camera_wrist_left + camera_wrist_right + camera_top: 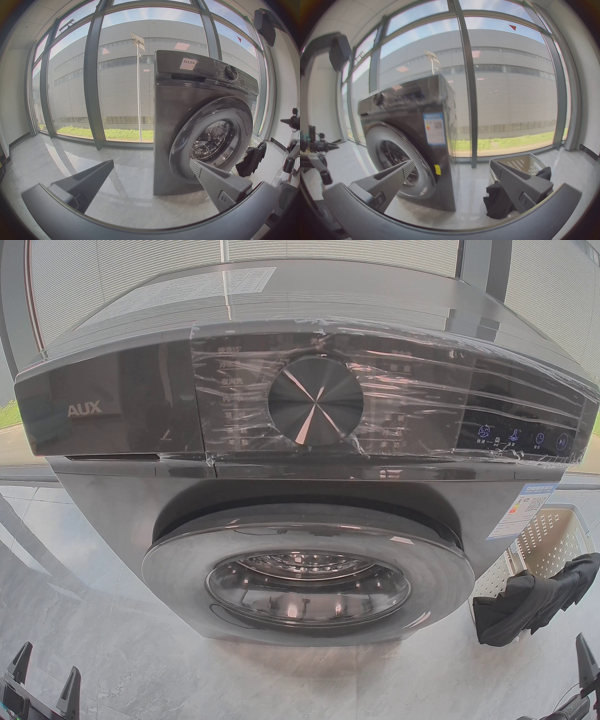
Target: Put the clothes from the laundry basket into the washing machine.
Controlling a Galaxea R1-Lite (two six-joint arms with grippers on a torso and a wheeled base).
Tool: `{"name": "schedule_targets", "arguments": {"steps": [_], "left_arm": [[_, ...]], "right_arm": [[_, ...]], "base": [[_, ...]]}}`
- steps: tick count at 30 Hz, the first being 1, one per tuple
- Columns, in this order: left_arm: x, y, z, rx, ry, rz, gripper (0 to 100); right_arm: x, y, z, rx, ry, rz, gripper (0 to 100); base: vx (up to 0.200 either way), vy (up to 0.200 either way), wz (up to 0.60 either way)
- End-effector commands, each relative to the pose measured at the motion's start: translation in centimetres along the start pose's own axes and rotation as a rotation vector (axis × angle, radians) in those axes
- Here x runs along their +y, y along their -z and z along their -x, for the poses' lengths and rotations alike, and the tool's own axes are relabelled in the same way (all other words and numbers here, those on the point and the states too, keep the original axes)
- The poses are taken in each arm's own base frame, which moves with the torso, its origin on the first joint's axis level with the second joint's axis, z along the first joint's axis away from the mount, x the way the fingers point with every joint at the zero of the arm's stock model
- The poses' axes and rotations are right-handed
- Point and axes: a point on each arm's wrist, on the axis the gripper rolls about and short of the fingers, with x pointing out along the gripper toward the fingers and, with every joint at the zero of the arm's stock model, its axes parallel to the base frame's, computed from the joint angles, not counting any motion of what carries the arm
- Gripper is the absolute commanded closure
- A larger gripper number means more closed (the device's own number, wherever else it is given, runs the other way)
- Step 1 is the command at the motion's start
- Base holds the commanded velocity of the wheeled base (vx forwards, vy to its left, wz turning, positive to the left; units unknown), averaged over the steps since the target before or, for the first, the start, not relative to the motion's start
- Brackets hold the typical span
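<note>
Down low, left tool (45, 674) gapes wide, empty. Washing machine (306, 490) sits dead ahead, its round door (307, 580) shut across the drum. Beside it, black clothes (528, 605) drape over the laundry basket (553, 534). Right tool (452, 165) is wide too.

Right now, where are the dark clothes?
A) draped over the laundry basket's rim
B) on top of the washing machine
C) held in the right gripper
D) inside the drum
A: the dark clothes hang over the rim of the laundry basket beside the washing machine.
</note>
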Motion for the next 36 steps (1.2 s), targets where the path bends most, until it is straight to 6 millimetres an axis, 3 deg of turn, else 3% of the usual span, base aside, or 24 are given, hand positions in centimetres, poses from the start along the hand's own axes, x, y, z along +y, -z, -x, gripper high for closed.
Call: {"name": "schedule_targets", "arguments": {"steps": [1, 12, 24, 36], "left_arm": [[0.0, 0.5, 0.0, -0.002, 0.001, 0.0, 0], [0.0, 0.5, 0.0, -0.002, 0.001, 0.0, 0], [0.0, 0.5, 0.0, -0.002, 0.002, 0.0, 0], [0.0, 0.5, 0.0, -0.002, 0.001, 0.0, 0]], "right_arm": [[0.2, -2.9, -0.9, 0.108, -0.247, -0.075, 0], [0.8, -3.5, -7.6, 0.395, -0.484, 0.005, 0], [2.3, -3.4, -14.8, 0.484, -0.591, -0.005, 0], [3.1, -3.7, -17.9, 0.512, -0.604, -0.013, 0]], "base": [[0.0, 0.0, 0.0], [0.0, 0.0, 0.0], [0.0, 0.0, 0.0], [0.0, 0.0, 0.0]]}}
